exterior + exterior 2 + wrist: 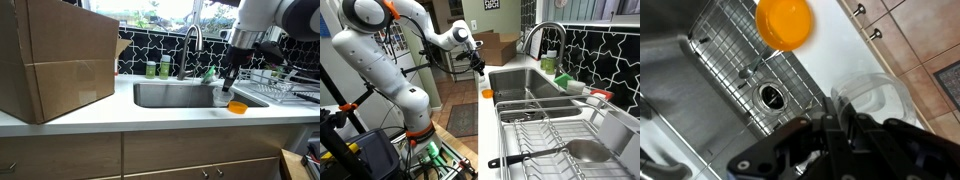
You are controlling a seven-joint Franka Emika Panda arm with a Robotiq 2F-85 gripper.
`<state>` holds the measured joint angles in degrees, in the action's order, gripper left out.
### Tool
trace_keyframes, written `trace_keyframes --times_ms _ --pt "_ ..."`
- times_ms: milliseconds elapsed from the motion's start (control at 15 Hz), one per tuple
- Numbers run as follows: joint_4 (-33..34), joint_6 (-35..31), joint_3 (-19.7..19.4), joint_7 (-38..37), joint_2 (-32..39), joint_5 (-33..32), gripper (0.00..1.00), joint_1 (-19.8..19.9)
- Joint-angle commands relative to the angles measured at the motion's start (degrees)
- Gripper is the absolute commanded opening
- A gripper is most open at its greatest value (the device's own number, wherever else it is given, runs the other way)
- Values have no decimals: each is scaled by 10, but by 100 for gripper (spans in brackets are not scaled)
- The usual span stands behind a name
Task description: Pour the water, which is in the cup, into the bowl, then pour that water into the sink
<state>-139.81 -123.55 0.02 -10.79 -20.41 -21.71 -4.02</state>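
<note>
Fingers (847, 130) pinched shut on the thin wall of the clear cup (880, 95), near the orange bowl (783, 22) — light, flexible, probably slippery plastic, best held gently at the rim.

The cup (880, 100) gripped in the matt black claw (835, 128) is clear, glossy plastic, the bowl (783, 22) just beyond the claw is smooth, shiny orange plastic, the countertop (855, 52) beside it is smooth white, and the sink (665, 75) below the claw is dull stainless steel with a metal wire grid (720, 50).
</note>
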Motion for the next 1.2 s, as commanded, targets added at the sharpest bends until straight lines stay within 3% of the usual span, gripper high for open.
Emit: trace_keyframes --times_ms 0,533,1000,1067,1133 --pt "17 30 9 5 21 38 3 27" --pt "16 0 -3 11 44 94 3 46" --pt "5 -80 -15 27 69 112 3 58" --pt "6 -85 -18 39 73 126 19 57" --pt "8 -84 -21 50 76 143 13 55"
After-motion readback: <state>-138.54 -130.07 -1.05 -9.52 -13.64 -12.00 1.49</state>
